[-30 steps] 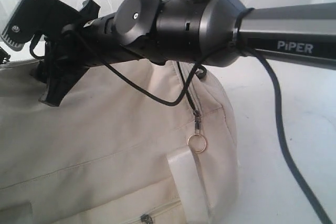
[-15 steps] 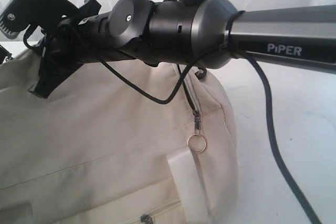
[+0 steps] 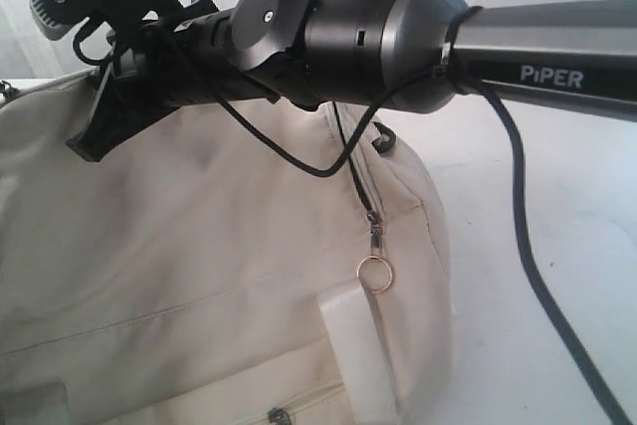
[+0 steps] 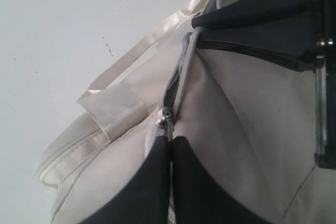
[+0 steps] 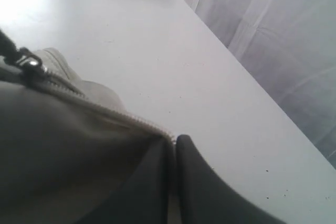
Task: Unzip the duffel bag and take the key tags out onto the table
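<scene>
Lying on the table [image 3: 537, 365], the bag [image 3: 199, 276] has its rounded end well apart from the table's edge by the curtain [image 5: 273, 35]. Its zipper [image 5: 105, 109] runs toward that end, and a ring pull [image 3: 375, 273] hangs free down the end panel. The left gripper [image 4: 170, 142] is pressed together on the zipper seam just beside a slider [image 4: 165, 117]. The right gripper [image 5: 174, 140], its arm reaching across above the bag, is clamped together on the zipper's edge farther along the same seam. A pale strap [image 4: 121, 66] lies along the bag's side.
</scene>
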You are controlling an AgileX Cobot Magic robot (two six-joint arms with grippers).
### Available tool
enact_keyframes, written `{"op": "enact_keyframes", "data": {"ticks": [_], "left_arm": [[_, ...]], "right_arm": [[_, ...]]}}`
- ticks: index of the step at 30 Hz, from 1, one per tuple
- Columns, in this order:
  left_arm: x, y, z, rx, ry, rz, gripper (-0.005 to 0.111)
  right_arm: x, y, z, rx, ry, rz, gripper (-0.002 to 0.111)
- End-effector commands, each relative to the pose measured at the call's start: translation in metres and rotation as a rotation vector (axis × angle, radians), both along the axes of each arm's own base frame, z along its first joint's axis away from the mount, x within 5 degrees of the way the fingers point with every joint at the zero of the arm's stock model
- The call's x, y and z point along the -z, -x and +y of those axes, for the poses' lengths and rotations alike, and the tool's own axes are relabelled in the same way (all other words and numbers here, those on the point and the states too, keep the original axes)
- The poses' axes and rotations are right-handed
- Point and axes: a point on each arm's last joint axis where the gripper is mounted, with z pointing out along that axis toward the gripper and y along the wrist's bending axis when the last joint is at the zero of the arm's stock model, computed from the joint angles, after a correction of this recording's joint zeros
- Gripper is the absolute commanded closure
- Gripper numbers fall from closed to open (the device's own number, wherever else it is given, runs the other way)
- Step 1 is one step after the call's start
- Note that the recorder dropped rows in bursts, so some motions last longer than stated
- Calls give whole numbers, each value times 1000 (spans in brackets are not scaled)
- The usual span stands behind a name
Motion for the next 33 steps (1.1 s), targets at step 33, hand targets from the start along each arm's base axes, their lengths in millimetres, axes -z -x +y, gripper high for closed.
{"op": "enact_keyframes", "data": {"ticks": [33], "left_arm": [[21, 38, 10, -130, -28, 88, 107]], "right_arm": [[-4, -17, -38, -128, 182, 29, 108]]}}
